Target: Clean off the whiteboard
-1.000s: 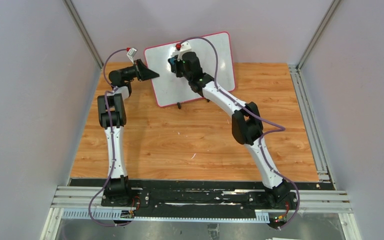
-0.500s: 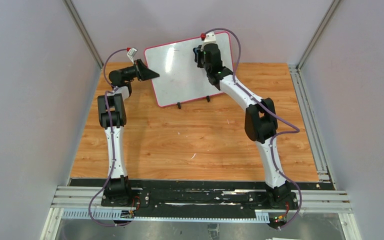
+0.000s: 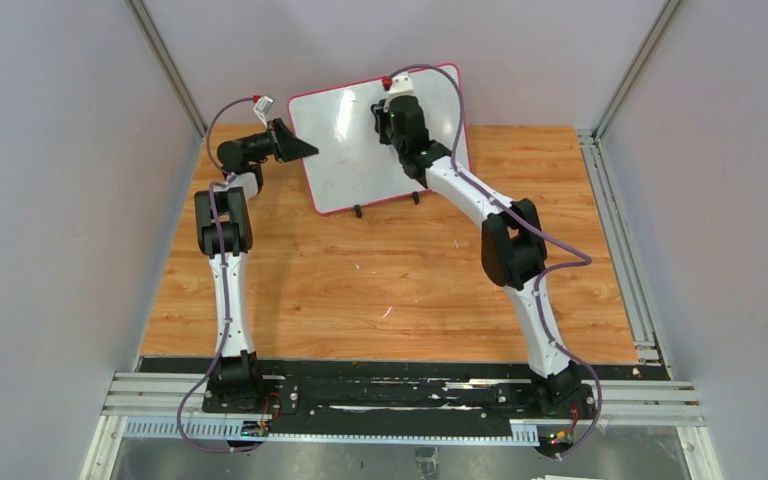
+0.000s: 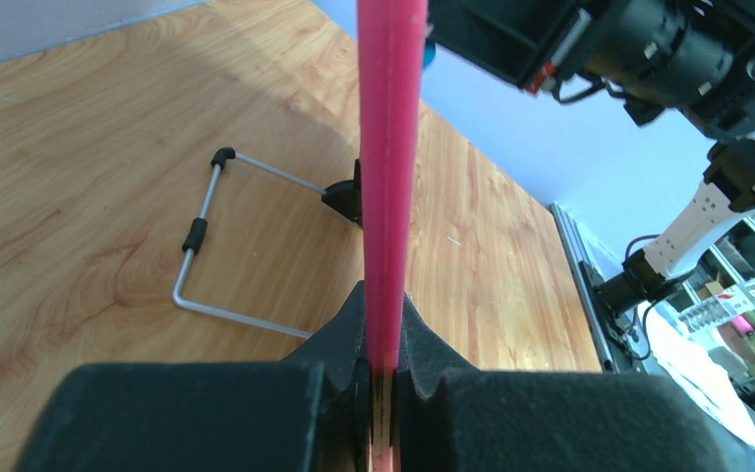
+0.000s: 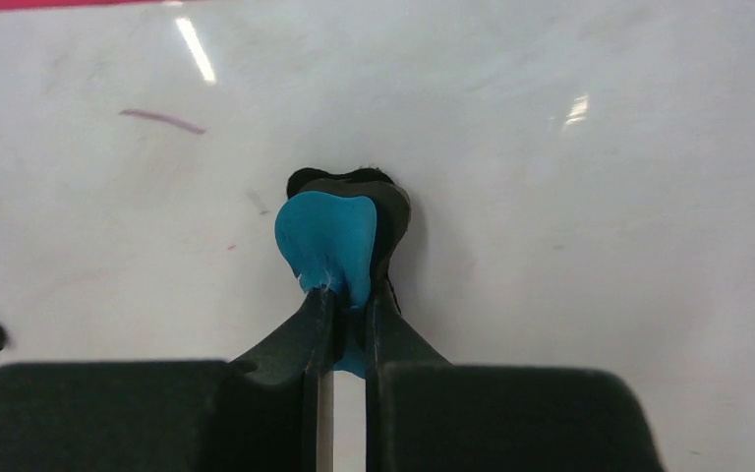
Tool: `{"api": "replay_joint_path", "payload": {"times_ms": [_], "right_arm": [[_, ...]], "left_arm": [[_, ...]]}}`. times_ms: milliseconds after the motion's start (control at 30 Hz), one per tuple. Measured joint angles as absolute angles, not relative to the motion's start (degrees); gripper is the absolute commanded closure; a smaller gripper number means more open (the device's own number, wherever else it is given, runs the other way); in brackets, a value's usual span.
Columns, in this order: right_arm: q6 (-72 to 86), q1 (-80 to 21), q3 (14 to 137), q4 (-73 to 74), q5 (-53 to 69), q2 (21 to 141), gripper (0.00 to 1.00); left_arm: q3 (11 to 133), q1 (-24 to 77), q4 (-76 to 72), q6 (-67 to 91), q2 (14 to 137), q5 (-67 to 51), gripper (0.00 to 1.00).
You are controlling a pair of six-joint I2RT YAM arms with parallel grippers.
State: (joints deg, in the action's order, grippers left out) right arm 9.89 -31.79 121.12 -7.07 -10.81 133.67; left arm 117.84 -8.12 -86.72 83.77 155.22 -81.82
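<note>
up-left of my right gripper [image 5: 344,313] | one faint stroke [image 5: 162,120] shows on the whiteboard [image 5: 600,197] | gripper pinched on the blue eraser [image 5: 326,241], pad against the board | left gripper [image 4: 383,344] clamped on its pink edge [image 4: 390,147] | i judge the right arm wipes next

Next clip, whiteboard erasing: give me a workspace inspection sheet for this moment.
Surface: wooden table, a few small white specks.
Job's things: red-framed white whiteboard standing on its wire stand; one faint purple stroke visible.
Clutter: nothing seen.
End effectors: left end effector clamped on the board's edge; right end effector holds a blue eraser against the board.
Cables: purple cable along each arm, none visibly snagged.
Surroundings: grey panel walls, aluminium rails.
</note>
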Motion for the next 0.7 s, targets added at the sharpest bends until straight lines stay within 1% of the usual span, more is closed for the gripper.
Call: {"api": "replay_joint_path", "payload": {"times_ms": [133, 300, 467, 600, 700], "right_arm": [[8.5, -35.8, 121.6, -7.0, -10.7, 135.6, 0.99], [7.0, -39.6, 125.4, -5.5, -10.6, 139.2, 0.99], [6.4, -39.9, 125.8, -5.0, -10.5, 139.6, 0.99], [6.4, -39.5, 123.2, -6.5, -10.5, 138.6, 0.99], [6.5, -38.3, 117.6, -7.9, -10.4, 135.6, 1.0]], "left_arm": [[117.8, -8.1, -86.8, 83.7, 155.2, -81.8, 1.0], [117.8, -8.2, -86.7, 83.7, 155.2, -81.9, 1.0], [117.8, -8.2, -86.7, 83.7, 155.2, -81.8, 1.0], [117.8, -8.1, -86.7, 83.7, 155.2, -81.8, 1.0], [117.8, -8.1, -86.7, 83.7, 155.2, -81.7, 1.0]]}}
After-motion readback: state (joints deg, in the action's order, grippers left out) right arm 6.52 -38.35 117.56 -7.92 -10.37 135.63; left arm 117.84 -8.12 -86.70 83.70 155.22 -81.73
